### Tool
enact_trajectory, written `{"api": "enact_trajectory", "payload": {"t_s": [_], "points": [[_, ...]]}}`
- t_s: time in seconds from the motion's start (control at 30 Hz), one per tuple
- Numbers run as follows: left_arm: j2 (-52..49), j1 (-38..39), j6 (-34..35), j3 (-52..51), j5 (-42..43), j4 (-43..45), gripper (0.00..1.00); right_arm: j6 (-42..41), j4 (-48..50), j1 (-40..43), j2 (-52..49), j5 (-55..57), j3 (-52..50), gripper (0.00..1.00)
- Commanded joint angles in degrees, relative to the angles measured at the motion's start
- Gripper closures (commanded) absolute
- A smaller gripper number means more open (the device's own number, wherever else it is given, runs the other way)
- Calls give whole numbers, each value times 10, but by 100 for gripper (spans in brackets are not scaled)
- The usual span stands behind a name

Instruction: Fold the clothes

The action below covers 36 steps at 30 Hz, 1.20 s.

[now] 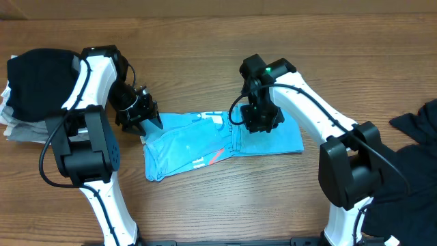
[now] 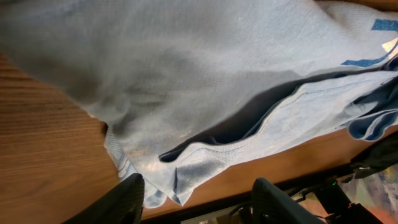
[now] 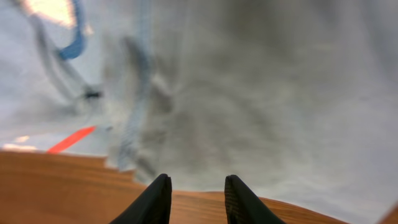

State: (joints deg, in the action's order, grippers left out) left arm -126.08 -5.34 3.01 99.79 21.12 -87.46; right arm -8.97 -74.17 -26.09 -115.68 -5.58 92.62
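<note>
A sky-blue T-shirt (image 1: 205,147) with white and pink-red print is lying part-folded in a rough oblong at the middle of the brown wooden table (image 1: 218,41), with stacked layers showing at its left end. The left gripper (image 2: 198,186) is hovering at that end, jaws partly apart and holding nothing, the hem corner sitting between them. The right gripper (image 3: 196,186) is hanging low over the shirt's right half, jaws partly apart and empty.

Judging the step as the next fold: the left fingers should be taking every layer at the corner, not just the top one, and both ends should be lifting evenly.

A heap of black fabric (image 1: 37,82) is resting on pale folded items (image 1: 12,126) by the left edge. Another black garment (image 1: 416,137) is spreading at the right edge. Neither is blocking the fold.
</note>
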Motion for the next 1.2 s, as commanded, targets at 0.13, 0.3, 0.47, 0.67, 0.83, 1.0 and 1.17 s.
{"api": "enact_trajectory", "payload": {"t_s": [0.13,0.3,0.47,0.67,0.83,1.0,1.17], "points": [[23,1,9,14,-8,-5,36,25,3,30,-1,-32,13,54],[23,1,8,12,-11,-17,33,34,6,14,-1,-66,12,49],[23,1,9,12,-21,-22,33,34,33,-11,-2,-65,10,41],[23,1,18,12,-20,-23,33,28,104,-31,-2,-65,-47,40],[23,1,17,12,-21,-22,33,28,158,-42,-2,-65,-90,41],[23,1,17,12,-21,-20,33,25,184,-45,-2,-55,-116,76],[23,1,17,12,-21,-18,33,-5,167,-45,-2,-28,-116,96]]}}
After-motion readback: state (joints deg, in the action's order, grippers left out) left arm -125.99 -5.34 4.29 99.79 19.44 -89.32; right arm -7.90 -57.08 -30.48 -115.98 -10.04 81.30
